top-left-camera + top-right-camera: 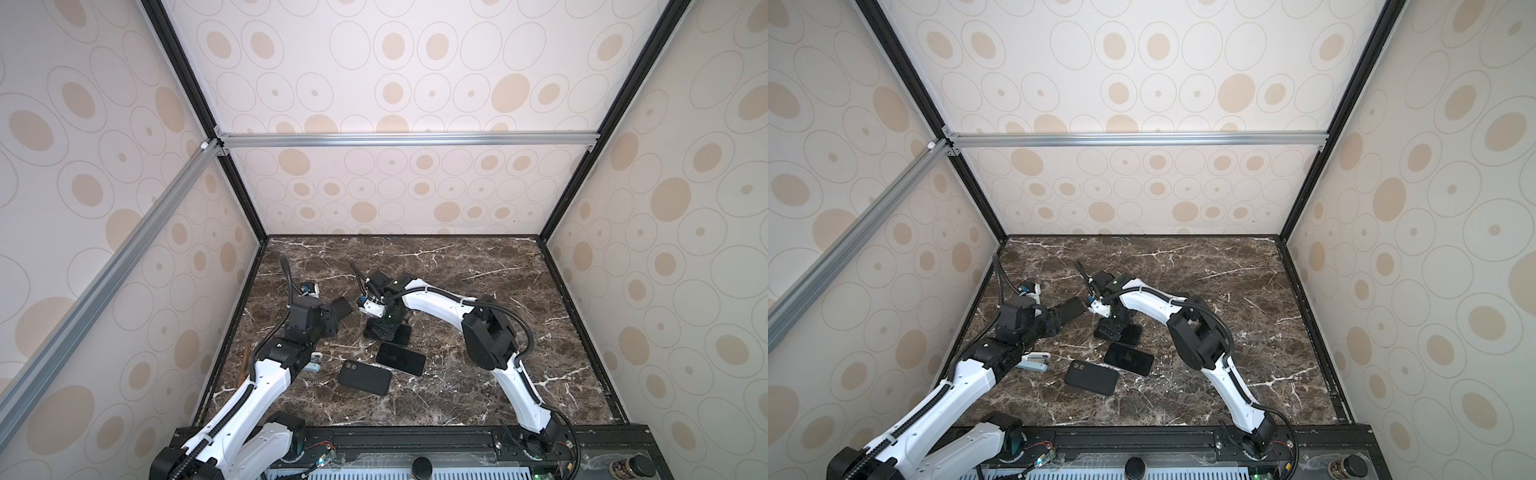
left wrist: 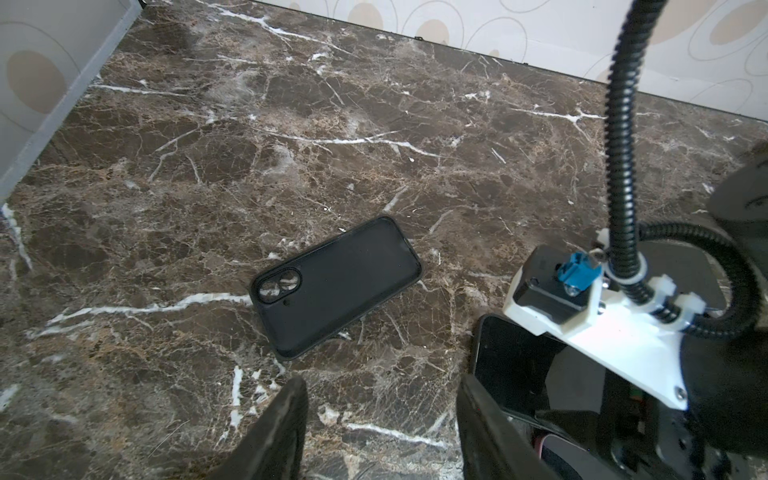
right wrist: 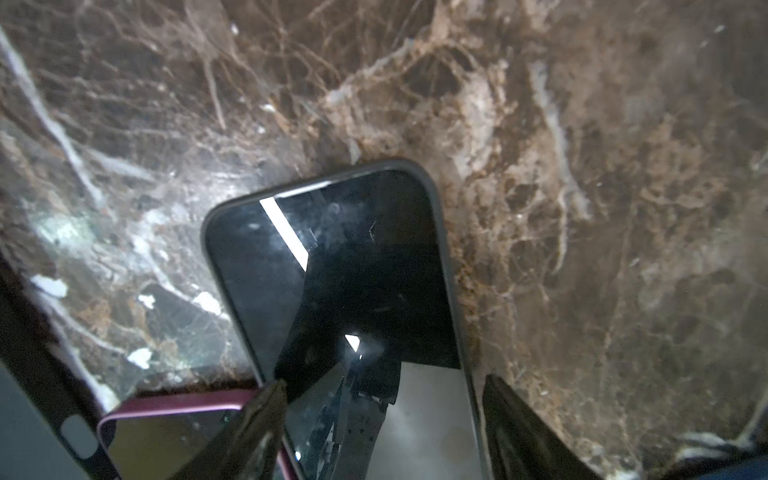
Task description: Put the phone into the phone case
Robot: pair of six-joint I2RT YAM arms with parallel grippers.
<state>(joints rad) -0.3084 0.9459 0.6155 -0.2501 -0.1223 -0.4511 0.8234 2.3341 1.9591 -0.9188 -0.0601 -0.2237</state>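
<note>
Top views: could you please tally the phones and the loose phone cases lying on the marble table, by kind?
Screen-up phones: 2, the phone under the right gripper and the nearer phone.
Loose black cases: 2, the empty case and the camera-side-up case.
Total: 4.

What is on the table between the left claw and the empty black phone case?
Nothing: the left wrist view shows only bare marble table between the open left gripper and the empty phone case.

Brown marble desk (image 1: 457, 270) with white veins, cream walls (image 1: 395, 83) patterned with beige ovals in thin rings, matt black case (image 2: 336, 286), glossy black phone (image 3: 332, 257), magenta rim (image 3: 174, 403).
</note>
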